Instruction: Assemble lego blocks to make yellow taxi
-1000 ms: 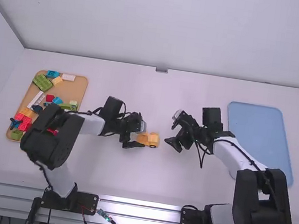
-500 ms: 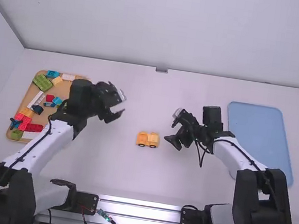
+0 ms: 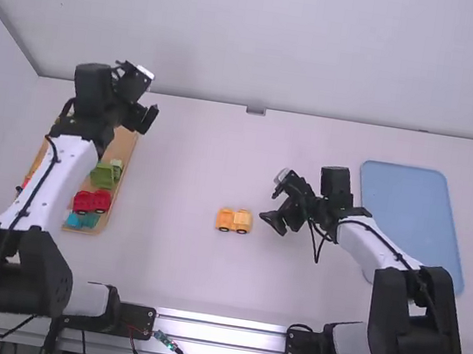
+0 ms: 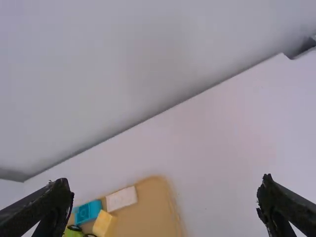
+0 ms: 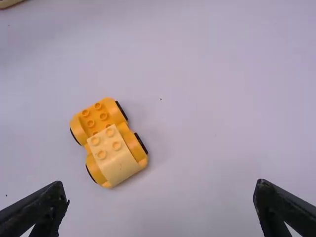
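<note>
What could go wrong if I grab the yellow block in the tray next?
The yellow block sits close against the white block and the blue block, so the open left gripper might catch a neighbour. The yellow car stands on wheels near the right gripper; a nudge could roll it away.

Overall light: bright, soft light is spreading evenly over the worktop [image 3: 180, 266] in the high view.
Wall [image 3: 282, 42]: it is glowing pale, and is darkening toward the worktop's far edge in the left wrist view.
Metal rail [image 3: 220, 322]: it is catching whitish glare along the near side.
Yellow blocks [image 3: 233, 221]: they are casting a faint, soft-edged shadow in the right wrist view.
Tray [image 4: 148, 207]: one side is smearing slightly in the left wrist view.
</note>
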`<control>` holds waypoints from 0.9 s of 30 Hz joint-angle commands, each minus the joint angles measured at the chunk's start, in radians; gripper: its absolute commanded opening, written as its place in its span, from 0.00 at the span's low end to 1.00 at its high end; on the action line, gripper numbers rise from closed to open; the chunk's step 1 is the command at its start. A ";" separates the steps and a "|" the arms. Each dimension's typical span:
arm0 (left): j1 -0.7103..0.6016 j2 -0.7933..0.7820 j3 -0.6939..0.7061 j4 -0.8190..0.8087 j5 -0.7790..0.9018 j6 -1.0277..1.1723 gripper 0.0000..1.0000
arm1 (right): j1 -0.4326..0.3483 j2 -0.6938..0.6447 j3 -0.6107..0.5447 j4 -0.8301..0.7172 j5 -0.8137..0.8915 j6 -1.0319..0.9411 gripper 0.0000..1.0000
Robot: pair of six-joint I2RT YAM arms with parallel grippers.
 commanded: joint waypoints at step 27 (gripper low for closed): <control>-0.008 0.180 0.319 -0.335 -0.175 -0.896 0.99 | -0.001 -0.025 0.000 0.140 0.059 0.003 1.00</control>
